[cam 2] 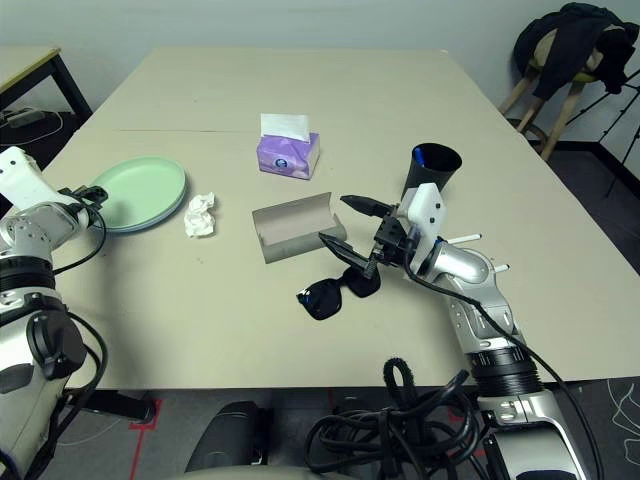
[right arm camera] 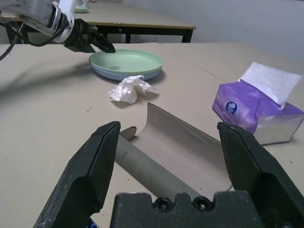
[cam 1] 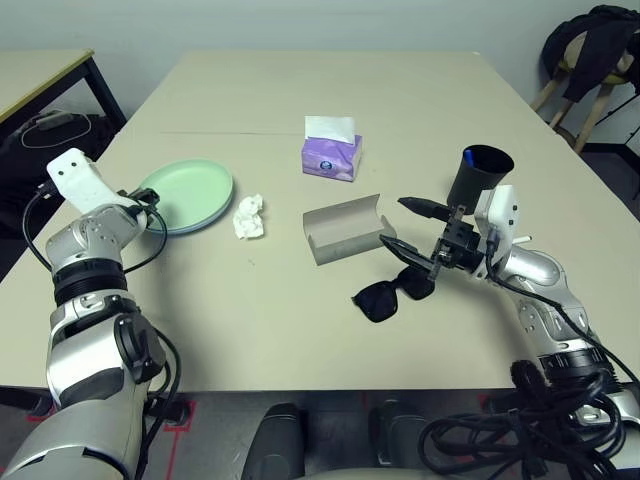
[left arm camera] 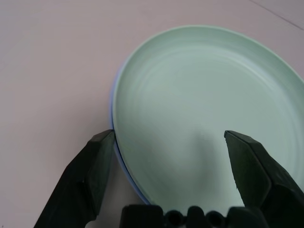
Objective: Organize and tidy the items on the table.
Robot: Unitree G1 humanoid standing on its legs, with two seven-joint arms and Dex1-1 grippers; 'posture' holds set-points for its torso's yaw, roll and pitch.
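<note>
A pale green plate lies stacked on a pale blue plate at the table's left. My left gripper is open over the stack's near rim, holding nothing. A crumpled white tissue wad lies just right of the plates. In the middle sits the grey glasses case, lying open. Black sunglasses rest in front of its right end. My right gripper hangs open just above the sunglasses, at the case's right end. A black cup behind it holds a blue pen.
A purple tissue box stands behind the case. The beige table has bare room along its front and far back. A smaller desk is at the far left, and a stool with dark clothing at the far right.
</note>
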